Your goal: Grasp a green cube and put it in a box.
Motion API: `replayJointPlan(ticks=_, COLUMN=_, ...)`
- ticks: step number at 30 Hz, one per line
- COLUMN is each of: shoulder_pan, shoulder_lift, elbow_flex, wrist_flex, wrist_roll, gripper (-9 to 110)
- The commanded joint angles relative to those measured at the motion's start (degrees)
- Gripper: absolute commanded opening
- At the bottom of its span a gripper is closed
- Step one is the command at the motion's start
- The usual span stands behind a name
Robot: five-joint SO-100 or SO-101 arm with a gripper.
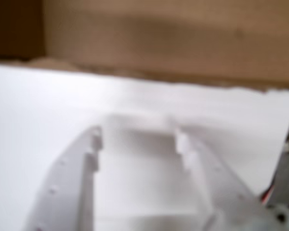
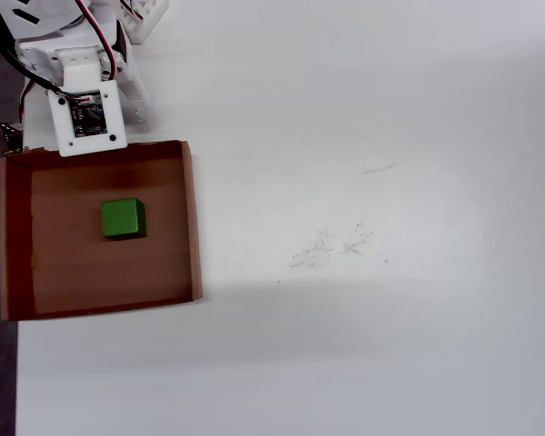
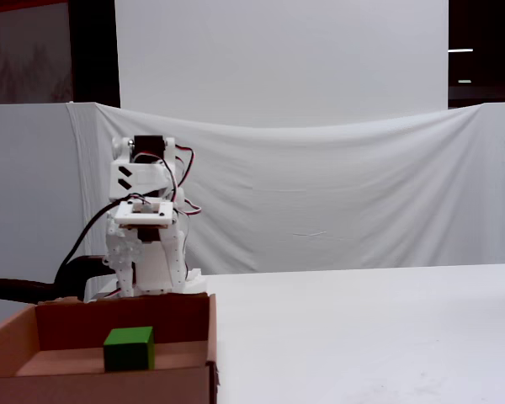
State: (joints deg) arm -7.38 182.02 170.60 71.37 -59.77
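Note:
The green cube [image 2: 123,219] lies flat on the bottom of the brown cardboard box [image 2: 193,218], a little right of its middle in the overhead view. In the fixed view the cube [image 3: 128,349] sits inside the box [image 3: 118,318] at the lower left. My gripper [image 1: 138,138] is open and empty, its white fingers [image 1: 94,144] spread wide over bare white table, with a box wall [image 1: 173,43] just beyond them. The arm [image 2: 89,113] is folded back by its base, just outside the box's wall nearest the base. The cube is out of the wrist view.
The white table [image 2: 372,182] stretches to the right of the box in the overhead view, with faint scuff marks [image 2: 331,243]. The arm's base and cables [image 3: 147,236] stand behind the box. A white cloth backdrop [image 3: 337,185] hangs at the far side.

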Motion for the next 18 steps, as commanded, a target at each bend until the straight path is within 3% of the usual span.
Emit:
replayJointPlan(ticks=1, shoulder_pan=0.2, shoulder_lift=0.4, elbow_flex=-0.3, wrist_flex=-0.4, wrist_roll=0.4, gripper=21)
replayJointPlan(ticks=18, shoulder_pan=0.2, shoulder_lift=0.4, elbow_flex=-0.3, wrist_flex=-0.4, wrist_roll=1.1, gripper=21)
